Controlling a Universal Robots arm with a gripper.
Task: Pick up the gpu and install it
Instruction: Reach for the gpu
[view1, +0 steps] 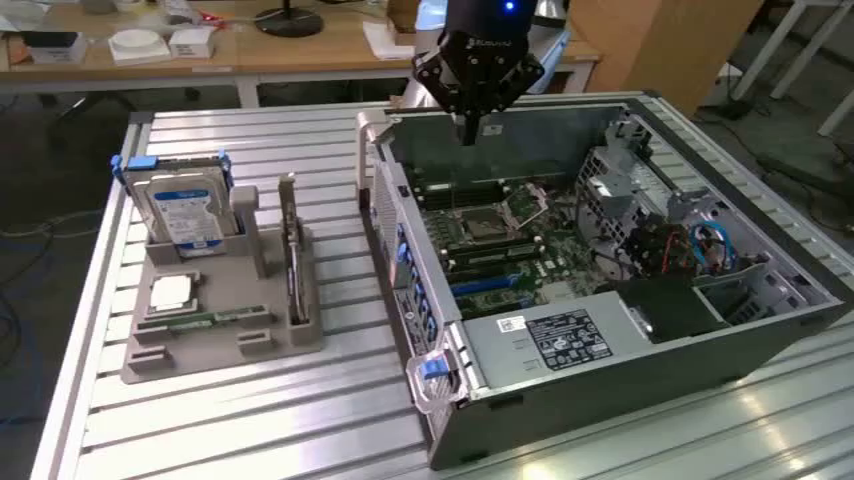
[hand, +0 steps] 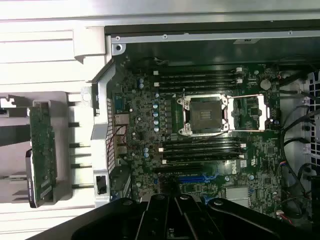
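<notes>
The gpu (view1: 294, 275) stands on its edge in a slot of the grey holder (view1: 220, 345) at the exterior view's left. The wrist view shows the gpu's (hand: 42, 150) green circuit-board back. My gripper (view1: 470, 132) hangs shut and empty over the motherboard of the open computer case (view1: 601, 370), well away from the gpu. In the wrist view the gripper's (hand: 175, 212) black fingers sit closed above the motherboard (hand: 200, 125). A blue expansion slot (hand: 192, 178) lies on the board just beyond the fingertips.
The holder also carries a hard drive (view1: 187, 210), a processor chip (view1: 174, 292) and a memory stick (view1: 207, 322). Cables (view1: 694, 245) and a power supply (view1: 561, 335) fill the case's near end. The case's side wall (view1: 387, 230) stands between holder and board.
</notes>
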